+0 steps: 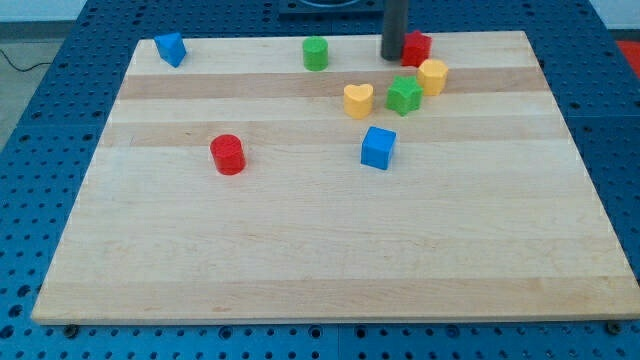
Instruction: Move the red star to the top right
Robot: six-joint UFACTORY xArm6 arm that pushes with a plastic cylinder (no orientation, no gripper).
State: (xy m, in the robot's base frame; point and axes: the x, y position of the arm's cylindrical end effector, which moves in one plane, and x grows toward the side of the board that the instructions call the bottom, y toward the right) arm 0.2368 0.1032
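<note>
The red star (418, 47) sits near the view's top, right of centre, on the wooden board (330, 250). My tip (392, 57) is the lower end of a dark rod, right against the red star's left side. A yellow block (433, 76) lies just below and right of the red star. A green star (404, 95) lies below it, touching the yellow block.
A yellow heart (358, 100) lies left of the green star. A blue cube (378, 148) is below it. A green cylinder (316, 53) is at the top middle, a blue block (170, 48) at the top left, a red cylinder (228, 154) at the left.
</note>
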